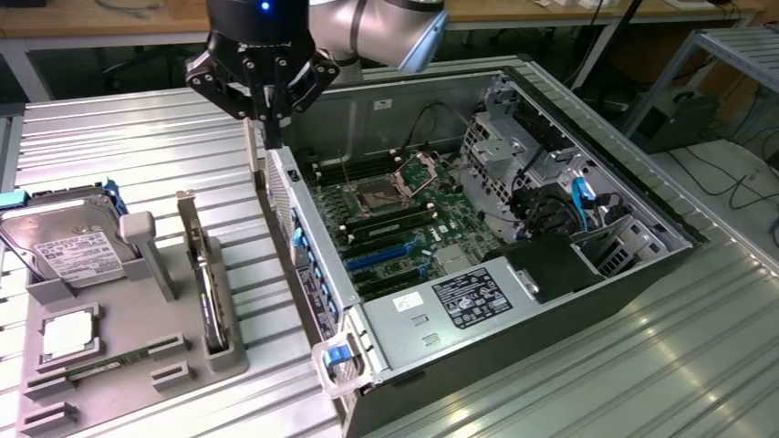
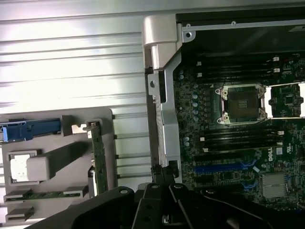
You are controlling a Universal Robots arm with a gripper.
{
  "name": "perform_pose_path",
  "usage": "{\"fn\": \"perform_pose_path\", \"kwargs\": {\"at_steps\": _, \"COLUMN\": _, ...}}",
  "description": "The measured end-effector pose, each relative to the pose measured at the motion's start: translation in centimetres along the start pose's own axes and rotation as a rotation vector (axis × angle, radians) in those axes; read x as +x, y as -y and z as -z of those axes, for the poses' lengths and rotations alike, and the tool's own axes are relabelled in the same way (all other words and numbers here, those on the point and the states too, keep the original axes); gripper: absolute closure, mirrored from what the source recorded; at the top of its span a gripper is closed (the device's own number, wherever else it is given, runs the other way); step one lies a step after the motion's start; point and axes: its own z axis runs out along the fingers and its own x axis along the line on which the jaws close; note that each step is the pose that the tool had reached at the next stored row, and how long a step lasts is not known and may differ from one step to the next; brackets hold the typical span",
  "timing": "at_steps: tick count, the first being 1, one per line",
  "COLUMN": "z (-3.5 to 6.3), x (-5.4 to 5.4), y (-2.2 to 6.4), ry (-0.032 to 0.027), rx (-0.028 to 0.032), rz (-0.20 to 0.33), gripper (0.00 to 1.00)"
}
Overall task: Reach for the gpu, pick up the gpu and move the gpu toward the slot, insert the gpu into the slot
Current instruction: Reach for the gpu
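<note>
Ribbed metal bench [image 1: 146,137] with an open pc case [image 1: 365,114] on it; the arm [image 1: 389,27] is cut off up top, black gripper [image 1: 270,128] over the case's rear wall, jaws pinched shut on nothing; gpu [image 1: 215,292] stands on edge, bottom sunk in the grey holder [image 1: 232,360], along its case-side edge; hard drive [image 1: 73,246] and square chip [image 1: 67,333] sit there too.

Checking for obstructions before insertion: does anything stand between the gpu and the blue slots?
Nothing visible covers the blue slots. The gripper, shut on nothing, hangs at the case's rear wall, the one thing near the gpu's path.
</note>
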Motion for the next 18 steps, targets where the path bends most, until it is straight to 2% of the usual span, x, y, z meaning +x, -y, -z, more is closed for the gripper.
{"fn": "perform_pose_path", "kwargs": {"at_steps": 18, "z": 0.12, "x": 4.5, "y": 0.34, "ry": -0.0002, "rx": -0.0002, "rz": 0.005, "gripper": 0.89}}
